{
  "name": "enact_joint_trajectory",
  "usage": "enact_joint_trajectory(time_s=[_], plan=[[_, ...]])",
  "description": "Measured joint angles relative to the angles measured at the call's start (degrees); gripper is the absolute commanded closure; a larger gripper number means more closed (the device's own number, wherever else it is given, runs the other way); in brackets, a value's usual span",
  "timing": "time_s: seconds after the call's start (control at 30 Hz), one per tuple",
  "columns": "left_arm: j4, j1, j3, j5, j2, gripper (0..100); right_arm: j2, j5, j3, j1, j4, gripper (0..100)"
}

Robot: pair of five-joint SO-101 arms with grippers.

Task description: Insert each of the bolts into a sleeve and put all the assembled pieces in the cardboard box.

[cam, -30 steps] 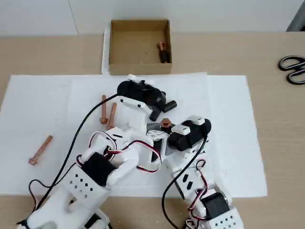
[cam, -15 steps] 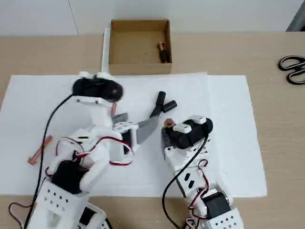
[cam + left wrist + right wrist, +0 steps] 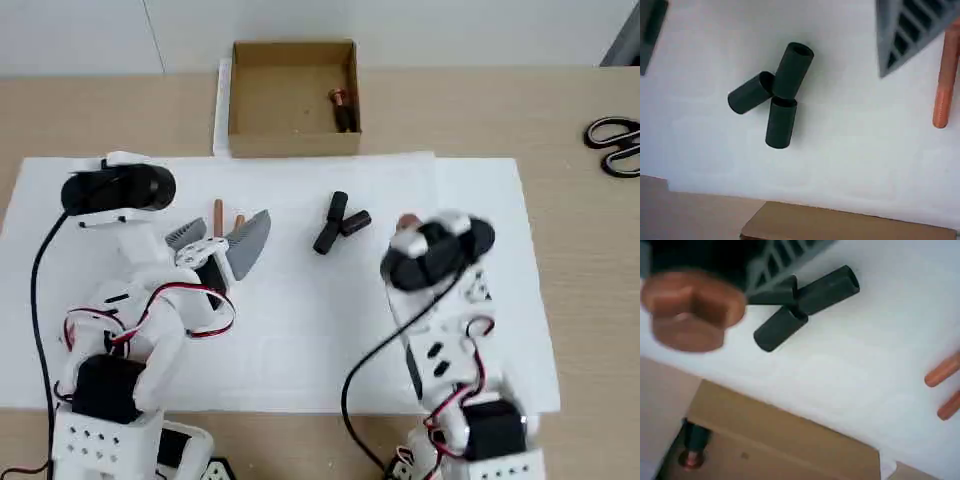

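Note:
Three black sleeves (image 3: 340,222) lie touching in a cluster on the white paper (image 3: 480,330), also seen as sleeves (image 3: 780,95) and sleeves (image 3: 805,305). My right gripper (image 3: 410,232) is right of them, shut on a copper bolt (image 3: 690,310) whose head (image 3: 408,221) shows. My left gripper (image 3: 220,243) stands open and empty, left of the sleeves, partly covering two loose bolts (image 3: 218,213); one bolt (image 3: 945,75) lies beside a grey finger (image 3: 905,35). The cardboard box (image 3: 250,95) at the back holds one assembled piece (image 3: 342,108).
Scissors (image 3: 615,145) lie on the wooden table at the far right. The box wall (image 3: 790,440) sits just beyond the paper's back edge. Two bolt tips (image 3: 942,371) lie past the sleeves. The paper between the two arms is bare but for the sleeves.
The left arm swung away to the left and its gripper now stands open by the loose bolts. The right arm moved right and back, carrying the bolt.

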Motion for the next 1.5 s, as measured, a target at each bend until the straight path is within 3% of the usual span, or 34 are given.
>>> enact_joint_trajectory(time_s=[0.57,0.8,1.07,1.37,1.5], plan=[[0.0,0.0,1.6,0.0,-0.1,72,91.4,0.2,-68.6,0.0,-29.1,99.5],[0.0,0.0,2.4,0.0,-0.1,72,120.0,-0.4,-94.9,-0.4,-31.5,99.5],[0.0,0.0,2.5,0.0,-0.1,72,140.4,-4.2,-116.8,-4.3,-31.5,99.5],[-1.4,0.0,6.6,0.0,-0.1,72,153.7,-4.2,-128.4,-4.5,-31.5,99.4],[-1.7,0.0,6.9,0.0,-0.1,72,156.6,-4.2,-129.8,-4.6,-31.5,91.3]])
